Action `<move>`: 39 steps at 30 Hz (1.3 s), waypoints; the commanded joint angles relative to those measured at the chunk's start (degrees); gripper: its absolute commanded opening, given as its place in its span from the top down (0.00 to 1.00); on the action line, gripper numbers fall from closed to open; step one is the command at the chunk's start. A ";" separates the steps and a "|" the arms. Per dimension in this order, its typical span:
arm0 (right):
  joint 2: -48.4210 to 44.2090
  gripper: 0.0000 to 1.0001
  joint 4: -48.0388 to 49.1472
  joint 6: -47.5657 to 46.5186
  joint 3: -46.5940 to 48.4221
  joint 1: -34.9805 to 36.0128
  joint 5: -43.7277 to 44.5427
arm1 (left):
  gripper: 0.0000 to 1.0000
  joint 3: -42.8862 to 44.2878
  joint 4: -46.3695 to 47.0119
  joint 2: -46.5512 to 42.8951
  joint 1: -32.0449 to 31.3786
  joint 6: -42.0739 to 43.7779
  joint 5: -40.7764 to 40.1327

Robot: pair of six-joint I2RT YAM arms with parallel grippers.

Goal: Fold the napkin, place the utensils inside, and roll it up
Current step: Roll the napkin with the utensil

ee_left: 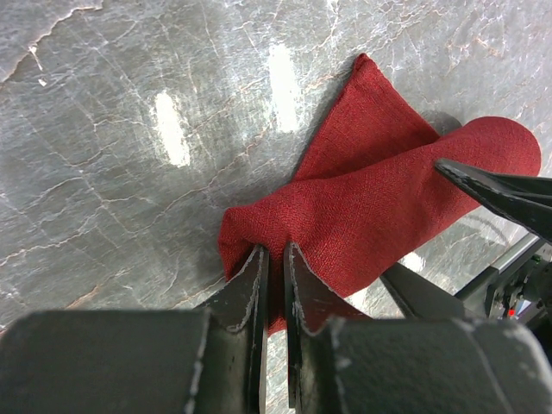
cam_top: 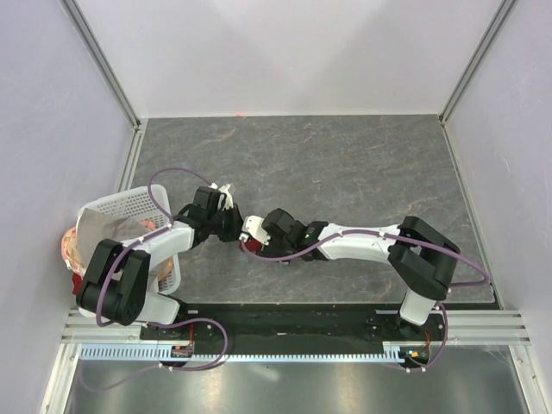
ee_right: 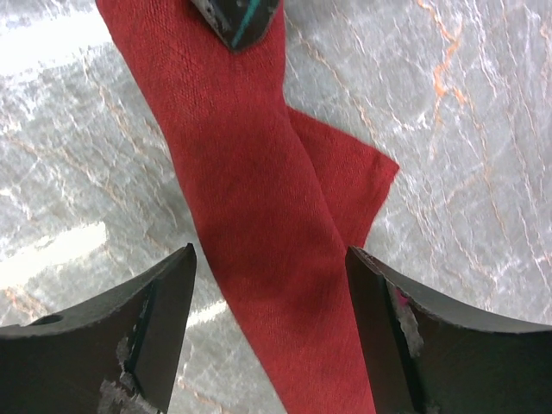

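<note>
The dark red napkin [ee_left: 388, 198] lies rolled into a tube on the grey table, with one loose corner sticking out beside it. In the top view only a small patch of the napkin [cam_top: 250, 247] shows between the two wrists. My left gripper [ee_left: 274, 250] is shut on one end of the roll, pinching a fold of cloth. My right gripper [ee_right: 270, 254] is open and straddles the napkin [ee_right: 259, 216], its fingers apart from the cloth on both sides. The left gripper's fingertips [ee_right: 237, 21] show at the roll's far end. The utensils are hidden from view.
A white plastic basket [cam_top: 112, 207] holding a grey-beige cloth [cam_top: 108, 231] stands at the table's left edge beside the left arm. Pale walls with metal posts close in the table on three sides. The arms' base rail [cam_top: 285, 319] runs along the near edge.
</note>
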 commanded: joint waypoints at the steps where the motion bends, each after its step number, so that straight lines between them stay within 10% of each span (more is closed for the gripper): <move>1: 2.53 0.21 1.05 -1.63 2.76 -0.81 -0.92 | 0.87 1.45 -1.25 0.70 -0.20 2.65 1.32; 10: 3.68 0.27 -1.05 0.03 3.73 -6.25 -15.29 | 0.81 1.89 -0.81 0.96 -0.20 4.14 3.16; 20: 7.45 0.60 -11.25 6.18 5.66 -10.66 -30.88 | 0.24 0.40 -0.01 -6.50 -0.12 2.56 -6.22; 39: 17.65 0.63 -18.02 15.33 14.01 -19.88 -57.25 | 0.25 -12.79 12.46 -19.61 -0.29 1.42 -1.94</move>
